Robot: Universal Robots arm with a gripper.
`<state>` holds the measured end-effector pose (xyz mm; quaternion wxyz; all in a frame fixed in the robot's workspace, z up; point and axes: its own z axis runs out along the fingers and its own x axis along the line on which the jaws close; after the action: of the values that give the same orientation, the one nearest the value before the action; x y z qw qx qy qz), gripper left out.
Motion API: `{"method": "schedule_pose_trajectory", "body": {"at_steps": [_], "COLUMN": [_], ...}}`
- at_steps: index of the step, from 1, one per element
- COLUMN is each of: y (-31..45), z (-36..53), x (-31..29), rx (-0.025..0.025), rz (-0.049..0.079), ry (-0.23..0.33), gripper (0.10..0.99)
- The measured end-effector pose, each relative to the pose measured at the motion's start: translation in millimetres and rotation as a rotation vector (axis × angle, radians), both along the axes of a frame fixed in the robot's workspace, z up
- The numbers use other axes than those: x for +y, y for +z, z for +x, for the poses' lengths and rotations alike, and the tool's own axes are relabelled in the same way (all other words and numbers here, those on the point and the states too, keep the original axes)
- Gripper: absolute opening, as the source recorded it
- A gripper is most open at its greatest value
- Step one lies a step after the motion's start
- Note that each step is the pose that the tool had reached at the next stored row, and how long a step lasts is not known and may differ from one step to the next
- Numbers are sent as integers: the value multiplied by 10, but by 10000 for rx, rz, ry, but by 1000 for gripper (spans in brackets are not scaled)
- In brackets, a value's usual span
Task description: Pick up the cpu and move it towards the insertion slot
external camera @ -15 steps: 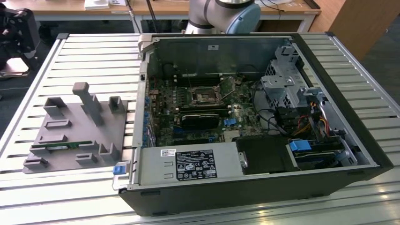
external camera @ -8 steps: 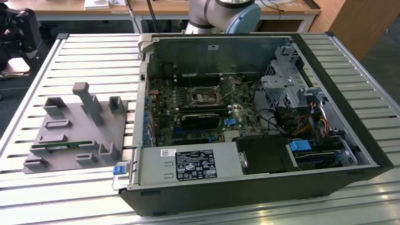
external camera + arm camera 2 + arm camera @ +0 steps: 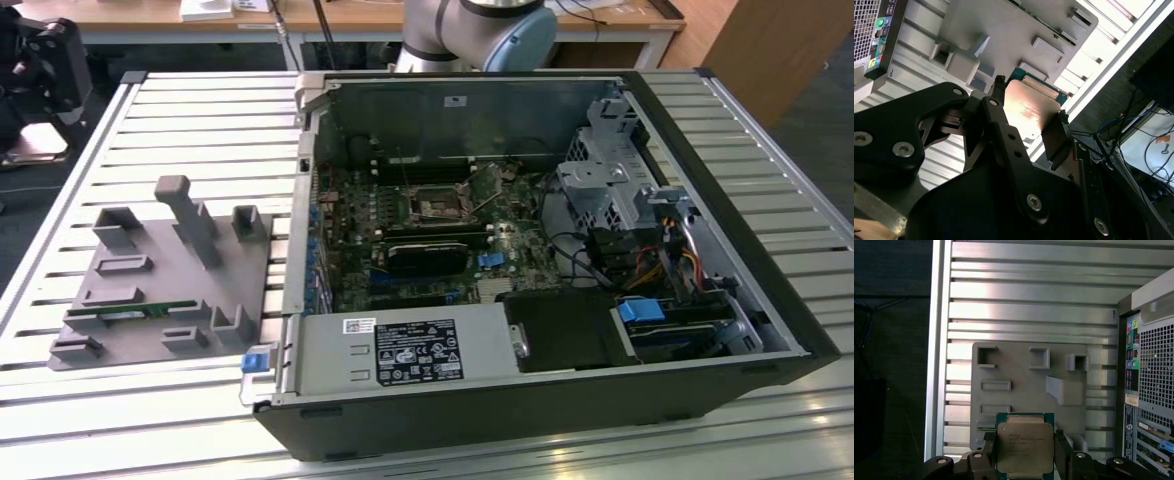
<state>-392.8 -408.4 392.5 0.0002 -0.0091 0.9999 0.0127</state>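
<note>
Over the grey fixture [image 3: 1019, 372] on the slatted desk [image 3: 1029, 290], in both wrist views: the cpu [image 3: 1024, 447], silver top showing, clamped at two opposite edges by the gripper [image 3: 1024, 452] closed on it. Beside the fixture, the open computer case [image 3: 467, 120]; inside it, on the motherboard [image 3: 354, 220] in the exterior view, the insertion slot [image 3: 438, 205], well apart from the fixture.

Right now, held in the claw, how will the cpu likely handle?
Probably stiff: the cpu lies flat, unbent across the claw. Its shiny metal top looks smooth, so an edge grip may slip. Thin and small, it is likely light, its green rim perhaps fragile.
</note>
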Motion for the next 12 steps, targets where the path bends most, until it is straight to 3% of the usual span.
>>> {"method": "schedule_pose_trajectory", "body": {"at_steps": [12], "y": [0], "z": [40], "x": [0], "rx": [0], "rz": [0], "ry": [0], "gripper": [541]}}
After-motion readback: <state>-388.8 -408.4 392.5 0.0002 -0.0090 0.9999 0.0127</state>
